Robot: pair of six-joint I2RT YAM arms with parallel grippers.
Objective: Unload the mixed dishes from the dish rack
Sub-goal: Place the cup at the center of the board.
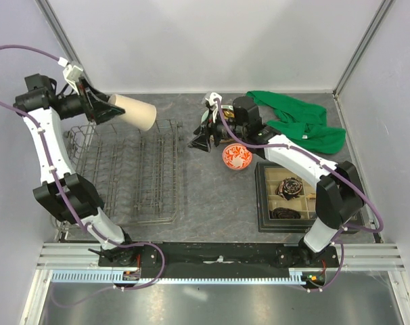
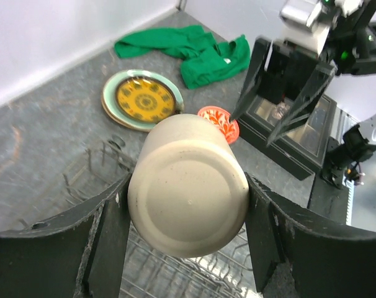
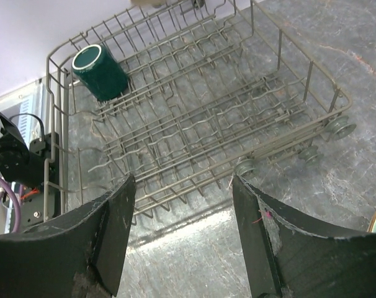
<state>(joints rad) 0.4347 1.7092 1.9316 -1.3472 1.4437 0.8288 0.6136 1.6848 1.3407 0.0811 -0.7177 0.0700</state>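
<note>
Holds the plain beige cup (image 1: pixel 136 112) in the left gripper (image 1: pixel 110 108) at upper left of the top view, raised above the far edge of the dish rack (image 1: pixel 151 186). Carries it on its side, mouth toward the middle of the frame; in the left wrist view turns its flat base to the camera, both black fingers (image 2: pixel 107 236) pressed against its sides. Spreads the right gripper (image 1: pixel 203 137) wide at top centre, with nothing between the jaws; in the right wrist view frames only rack wires and table through the gap. Shows the dark green mug (image 3: pixel 100 73) inside the rack, upper left of that view, tucked in a corner by the wire wall, tilted with its base toward the camera. Shows the red-and-white patterned bowl (image 1: pixel 237 157) on the grey table (image 1: pixel 205 196), centre of the top view, between the rack and the black compartmented tray (image 1: pixel 259 196). Shows the yellow-gold patterned plate (image 2: pixel 144 99) stacked on the pale green plate (image 2: pixel 109 93), upper left of the left wrist view, near the bowl, with a green cloth (image 2: pixel 194 49) beyond them at the top
</note>
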